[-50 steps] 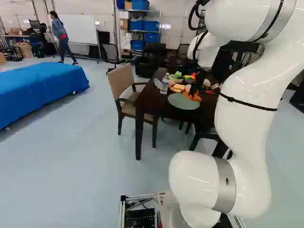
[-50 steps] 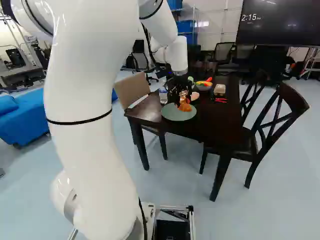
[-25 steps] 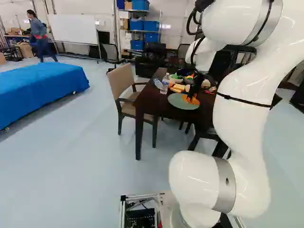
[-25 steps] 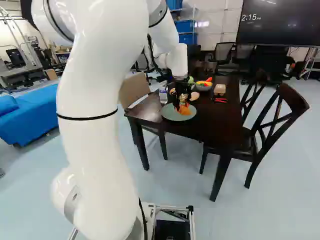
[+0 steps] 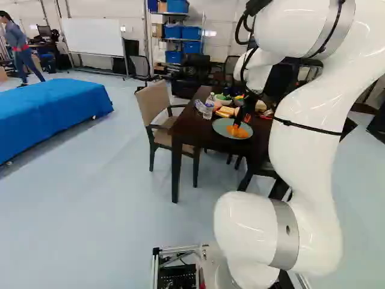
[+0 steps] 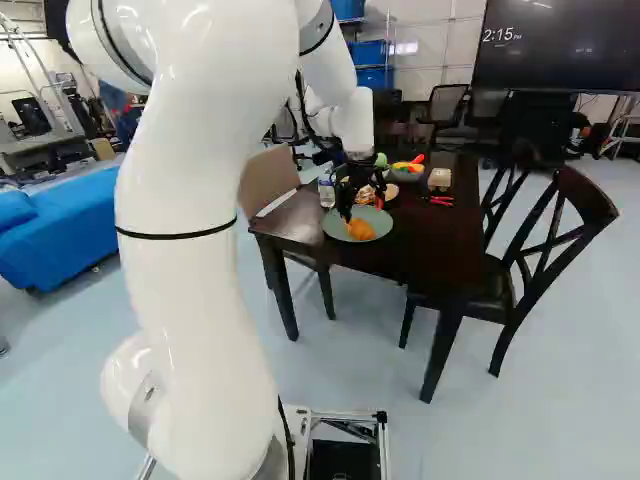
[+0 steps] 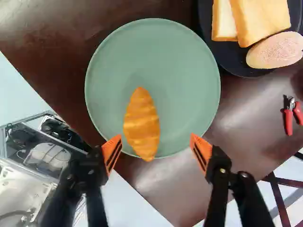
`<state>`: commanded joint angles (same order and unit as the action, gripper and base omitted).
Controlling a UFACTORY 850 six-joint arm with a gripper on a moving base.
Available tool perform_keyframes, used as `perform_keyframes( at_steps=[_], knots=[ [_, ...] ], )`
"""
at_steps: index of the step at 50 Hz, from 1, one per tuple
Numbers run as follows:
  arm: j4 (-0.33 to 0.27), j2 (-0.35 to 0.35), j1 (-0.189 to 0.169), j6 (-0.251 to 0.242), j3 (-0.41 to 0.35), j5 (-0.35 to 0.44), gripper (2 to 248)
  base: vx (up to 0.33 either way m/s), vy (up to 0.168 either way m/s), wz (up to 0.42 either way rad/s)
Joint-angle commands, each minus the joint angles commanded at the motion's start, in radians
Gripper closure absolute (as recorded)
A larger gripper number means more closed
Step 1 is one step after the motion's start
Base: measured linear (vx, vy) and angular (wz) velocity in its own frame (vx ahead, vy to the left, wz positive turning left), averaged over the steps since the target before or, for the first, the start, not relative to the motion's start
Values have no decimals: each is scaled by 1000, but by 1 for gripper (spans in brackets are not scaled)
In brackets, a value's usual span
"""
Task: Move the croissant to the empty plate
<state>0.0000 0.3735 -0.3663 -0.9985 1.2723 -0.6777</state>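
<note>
Jaws wide apart and gripping nothing, I hover by the plate (image 7: 180,71), where the croissant (image 7: 142,124) lies off-centre near the rim, and I judge this spread is meant to let me lift away without dragging it along.

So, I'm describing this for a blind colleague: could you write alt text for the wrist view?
A croissant lies on a green plate, one end at its rim, with the pincer open and a finger to either side. Beside the plate on the dark table are a black plate of bread and a red-handled tool.
</note>
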Motion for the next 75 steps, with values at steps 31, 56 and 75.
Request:
perform_keyframes(
  at_steps=[31,56,75],
  knots=[
    [0,-35,0,0,-7,0,3,0,0,0],
    [0,-104,0,0,-16,0,3,0,0,0],
    [0,-154,0,0,-19,0,3,0,0,0]
  ],
)
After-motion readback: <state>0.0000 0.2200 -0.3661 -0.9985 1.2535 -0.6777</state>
